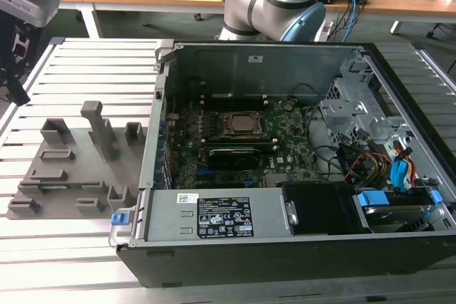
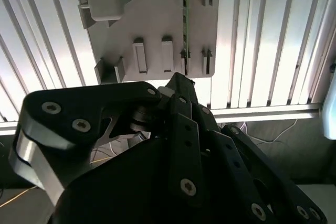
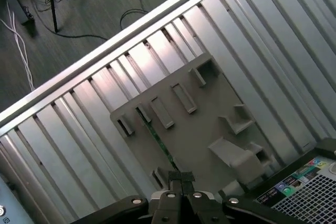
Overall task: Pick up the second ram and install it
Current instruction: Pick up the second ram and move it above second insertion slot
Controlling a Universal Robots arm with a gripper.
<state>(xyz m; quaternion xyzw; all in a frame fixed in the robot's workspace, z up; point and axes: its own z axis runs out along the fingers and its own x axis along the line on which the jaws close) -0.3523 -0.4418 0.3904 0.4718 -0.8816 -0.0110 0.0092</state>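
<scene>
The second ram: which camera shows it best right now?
The second wrist view: the second ram runs end to end as a thin green line across the grey fixture. The first wrist view shows it slanted, one end at the gripper. In the exterior view it is too thin to tell from the fixture.

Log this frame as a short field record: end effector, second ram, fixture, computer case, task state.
end effector: shut, empty, held above the grey fixture plate
second ram: thin green stick lying in the plate's slots, not gripped; in the first wrist view the end effector's tip overlaps one end of it
computer case: open, motherboard exposed, at the exterior view's right of the plate
task state: ram not yet picked up
</scene>
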